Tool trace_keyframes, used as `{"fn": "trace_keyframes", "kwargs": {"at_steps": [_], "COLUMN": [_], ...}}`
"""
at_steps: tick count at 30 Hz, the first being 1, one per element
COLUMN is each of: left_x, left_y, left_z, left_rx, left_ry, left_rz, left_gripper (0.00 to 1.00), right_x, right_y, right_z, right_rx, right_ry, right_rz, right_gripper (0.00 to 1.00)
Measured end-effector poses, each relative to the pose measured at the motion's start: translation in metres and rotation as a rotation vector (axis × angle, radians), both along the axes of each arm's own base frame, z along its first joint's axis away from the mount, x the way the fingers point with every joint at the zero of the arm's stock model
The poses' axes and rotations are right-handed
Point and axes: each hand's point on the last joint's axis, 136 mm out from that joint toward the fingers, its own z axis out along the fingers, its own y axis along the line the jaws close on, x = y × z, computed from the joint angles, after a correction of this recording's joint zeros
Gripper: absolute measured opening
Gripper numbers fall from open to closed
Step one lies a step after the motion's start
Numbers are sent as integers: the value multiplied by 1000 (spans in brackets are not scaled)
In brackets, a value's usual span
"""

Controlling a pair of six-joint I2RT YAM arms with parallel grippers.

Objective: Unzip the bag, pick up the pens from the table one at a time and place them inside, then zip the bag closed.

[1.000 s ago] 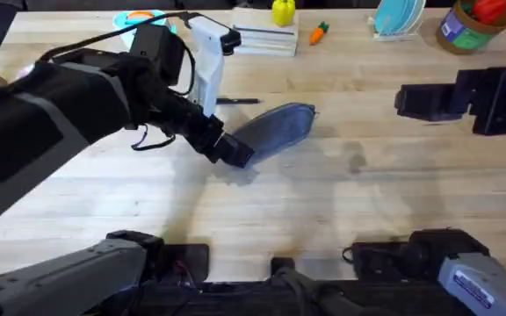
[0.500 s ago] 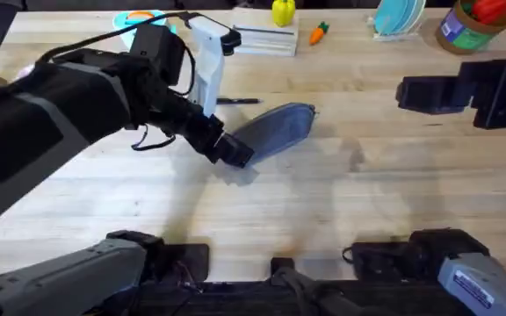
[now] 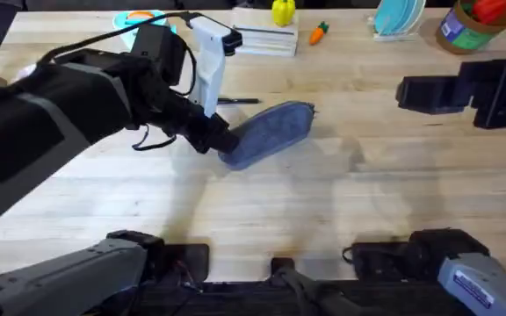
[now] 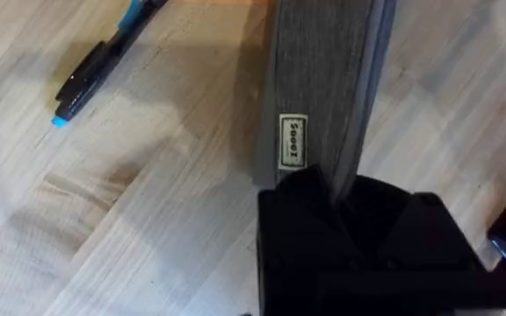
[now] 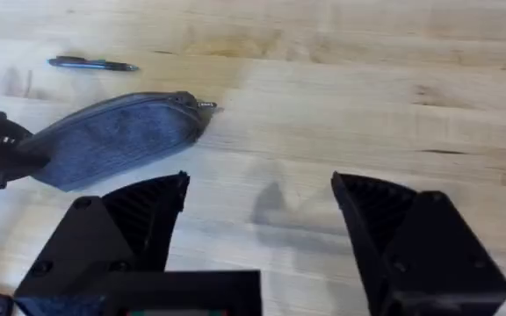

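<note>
1. Bag (image 3: 269,132) slopes up from the table (image 3: 323,211), its near end between the left gripper's (image 3: 220,140) fingers, which are clamped on it.
2. Pen (image 3: 238,101) lies just beyond the bag, apart from those fingers.
3. Right gripper (image 5: 260,224) hovers well off, fingers wide, holding nothing.
4. Zip looks closed; the bag's contents cannot be seen.
5. Risk: with one end pinched, the soft bag may drag or swing and knock the pen away.
</note>
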Motion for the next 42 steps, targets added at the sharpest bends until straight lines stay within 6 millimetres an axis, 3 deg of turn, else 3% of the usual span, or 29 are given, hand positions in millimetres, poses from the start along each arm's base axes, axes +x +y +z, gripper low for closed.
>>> {"fn": "trace_keyframes", "kwargs": {"at_steps": [6, 16, 23, 27, 37, 42], "left_x": [0, 0, 0, 0, 0, 0], "left_y": [0, 0, 0, 0, 0, 0], "left_z": [0, 0, 0, 0, 0, 0], "left_rx": [0, 0, 0, 0, 0, 0], "left_ry": [0, -2, -2, -2, -2, -2], "left_rz": [0, 0, 0, 0, 0, 0], "left_gripper": [43, 43, 43, 43, 43, 43], "right_x": [8, 33, 78, 93, 113, 111], "right_y": [11, 43, 46, 46, 42, 58], "right_z": [-13, -64, -62, -67, -97, -97], "right_rx": [18, 15, -113, -169, -261, -338], "right_ry": [60, 215, 31, -11, -3, -128], "right_rz": [78, 435, 590, 648, 754, 1011], "right_gripper": [995, 995, 995, 995, 995, 995]}}
